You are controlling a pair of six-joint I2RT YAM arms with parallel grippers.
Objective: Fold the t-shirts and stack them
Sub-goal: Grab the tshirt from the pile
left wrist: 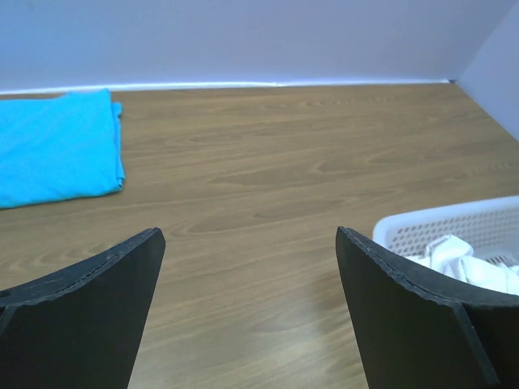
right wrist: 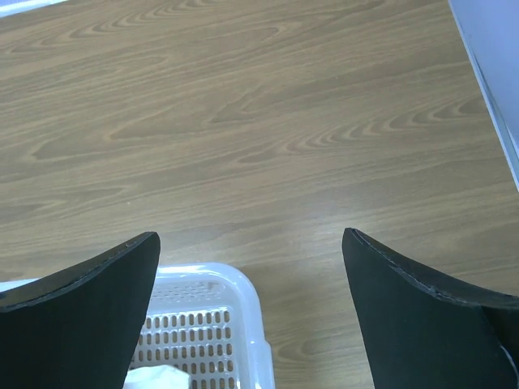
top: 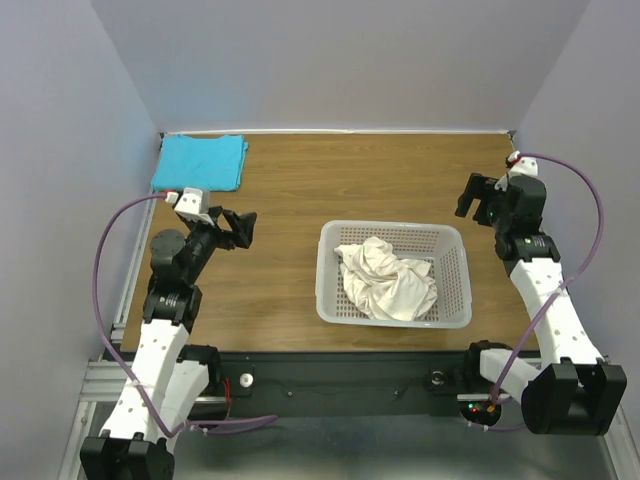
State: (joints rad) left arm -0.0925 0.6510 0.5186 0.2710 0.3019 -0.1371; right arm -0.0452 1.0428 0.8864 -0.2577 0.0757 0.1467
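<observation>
Two hands, both spread wide and holding nothing, hang above the wooden surface (top: pixel 290 200): the left hand (top: pixel 240 228) toward its left edge, the right hand (top: pixel 480 200) toward its right edge. Between them, nearer the arm bases, the cream-white t-shirt (top: pixel 387 280) lies crumpled inside a white mesh basket (top: pixel 330 300). It sits to the right of the left hand and closer in, showing at the lower right of the left wrist view. It sits to the left of the right hand and closer in, with only the basket's corner and a scrap of white cloth showing low in the right wrist view. The turquoise t-shirt (top: pixel 200 162) lies flat and squared in the far left corner, just beyond the left hand and well apart from the right.

Trouble from here looks likeliest at the basket. A pinch into the heap may take several layers at once, so the shirt comes up bunched and hard to spread. Cloth could catch on the mesh and drag or tip the light basket as it lifts. Both arms reaching into the same tub may crowd each other. Later, setting the white shirt on the turquoise one could rumple the tidy fold beneath.
</observation>
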